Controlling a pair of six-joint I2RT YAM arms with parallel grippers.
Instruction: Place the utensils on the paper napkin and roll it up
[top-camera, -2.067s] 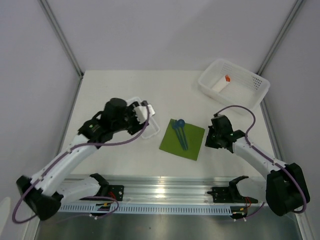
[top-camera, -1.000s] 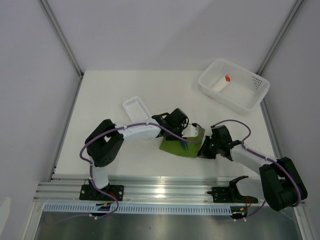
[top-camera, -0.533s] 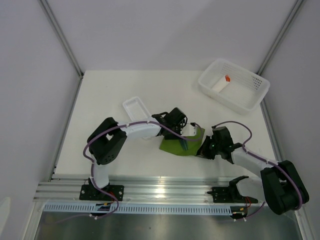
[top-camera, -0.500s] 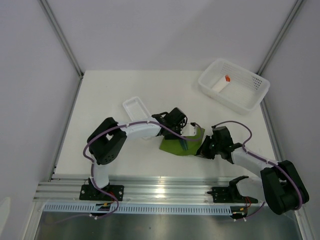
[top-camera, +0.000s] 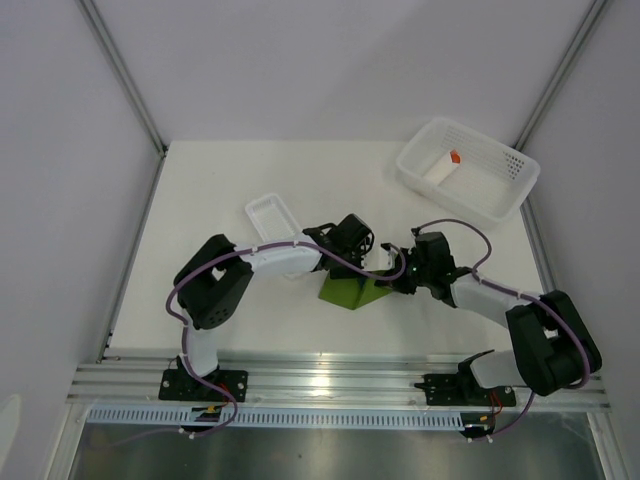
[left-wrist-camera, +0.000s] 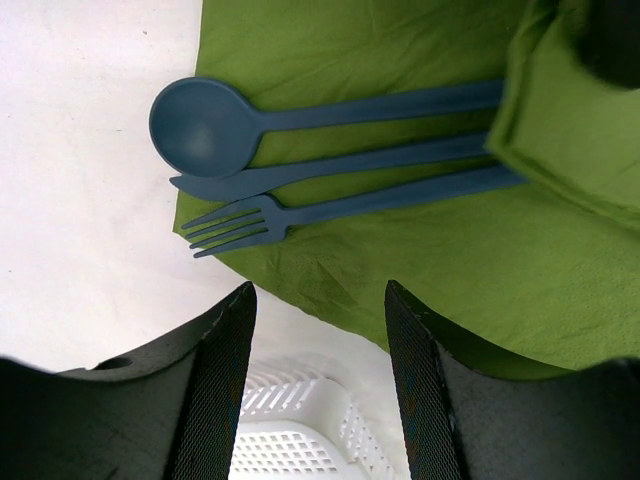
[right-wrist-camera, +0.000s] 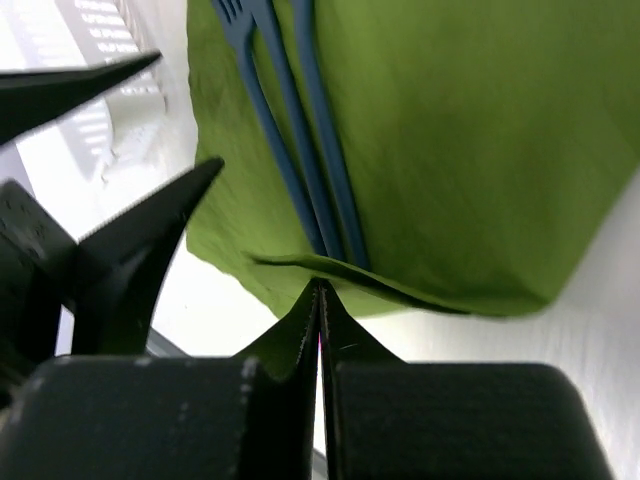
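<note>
Worktop: white and matt (top-camera: 220, 170), walled by pale panels. A mesh basket (top-camera: 432, 190) sits at the upper right of the overhead view with a white piece with an orange tip (top-camera: 452, 160) inside, and a narrow tray (top-camera: 270, 213) lies left of centre.
Paper napkin: olive green (top-camera: 345, 292), just below the centre of the overhead view, between the two hands. Its right side is doubled over, so it reads as a wedge rather than a square.
Utensils: spoon (left-wrist-camera: 205, 125), fork (left-wrist-camera: 235, 225) and a third blue piece (left-wrist-camera: 215, 185) with a blade-like end lie side by side on the napkin. Their heads point to the left of the left wrist view, and the handle ends are tucked under the folded flap (left-wrist-camera: 560, 130) at the right.
Right hand: pinched tight (right-wrist-camera: 318, 292) on the napkin's edge at the fold, holding the flap over the handles.
Left hand: fingers part-way apart (left-wrist-camera: 318, 300), gripping nothing, hovering over the napkin's edge by the utensil heads.
Just changed: two seconds back the napkin lay flat and square, the left arm was over the narrow tray, and the right hand waited off the napkin's right corner. Since then the left arm has swung across to the napkin and the right hand has carried its side toward the middle.
Meaning for the task: placing looks done and rolling has begun — one fold is in, the roll itself not yet made.
Risk: the thin paper could slip from the pinch, or the utensils could skate out at the open side — a guess.
</note>
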